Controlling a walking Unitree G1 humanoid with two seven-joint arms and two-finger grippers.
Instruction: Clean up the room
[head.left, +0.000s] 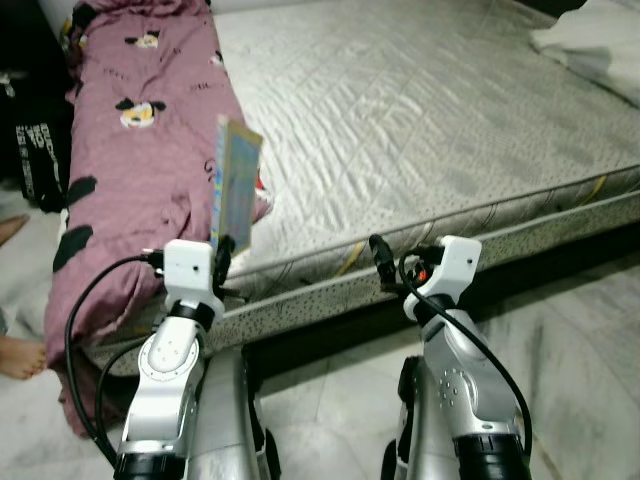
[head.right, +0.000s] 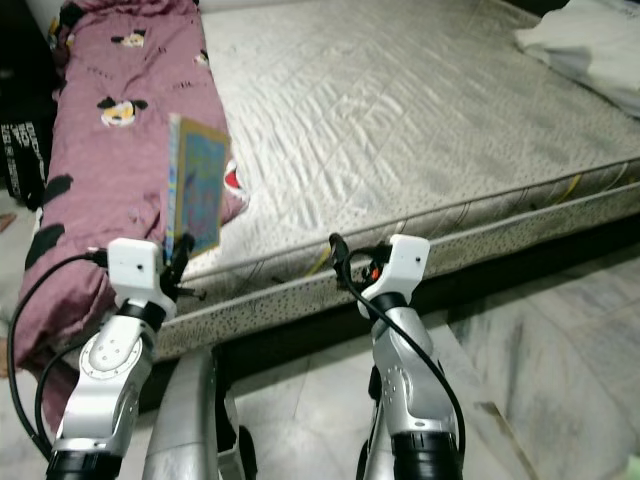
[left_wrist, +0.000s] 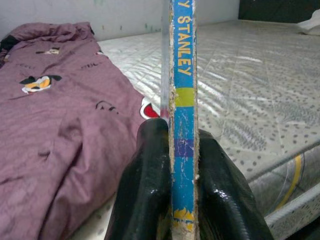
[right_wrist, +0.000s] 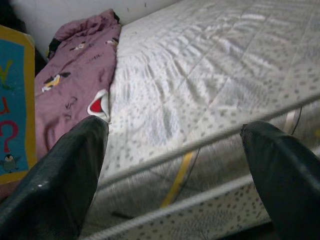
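Holding one book (head.left: 235, 186) upright above the near edge of the bed (head.left: 420, 110), the left gripper (head.left: 222, 256) is clenched on the book's lower end; the left wrist view shows the two black fingers (left_wrist: 145, 185) pressed against both faces, the blue spine between them. The book stands on end, raised clear of the mattress, with the purple blanket (head.left: 130, 150) behind and beside it.

By the look of things, the step in hand is carrying a picked-up item off to where it belongs, part way through tidying. Nothing in view shows a shelf or a box, so where the book should go cannot be told from here. The next move likely calls for turning or walking with the book kept steady, since it is tall and pinched only at its bottom, and could tip or slip in the grip.

The right gripper (head.left: 392, 268) hangs released in front of the bed frame, its fingers spread wide and holding nothing.

Counted: one book, one blanket bunched along the left side of the bed, one white pillow (head.left: 590, 45) at the far right corner, and a person's bare foot (head.left: 20, 355) on the floor at the left.
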